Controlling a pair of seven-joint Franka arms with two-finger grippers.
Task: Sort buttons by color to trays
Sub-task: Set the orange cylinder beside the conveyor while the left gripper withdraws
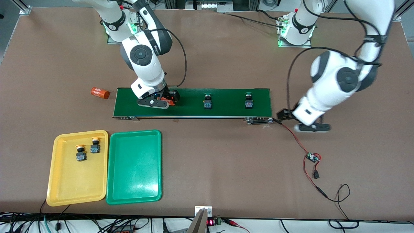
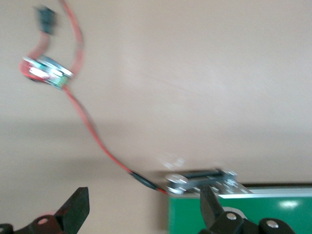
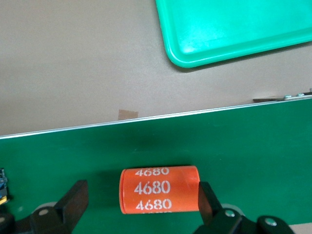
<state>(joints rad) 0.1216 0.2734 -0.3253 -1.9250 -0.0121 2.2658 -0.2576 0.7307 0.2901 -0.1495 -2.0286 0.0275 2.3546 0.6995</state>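
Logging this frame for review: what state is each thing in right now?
Yellow tray: holds two yellow-capped buttons, lying on their sides.
Green tray: holds nothing.
Green-capped buttons: two, lying on their sides on the conveyor belt.
Right hand: open, around an orange cylinder lying on the belt.
Left hand: open, over the table by the belt's end.

I see a brown table (image 1: 207, 42) under even light, aluminium framing (image 1: 24, 8) at its corner, cables (image 1: 97, 223) along the near edge.
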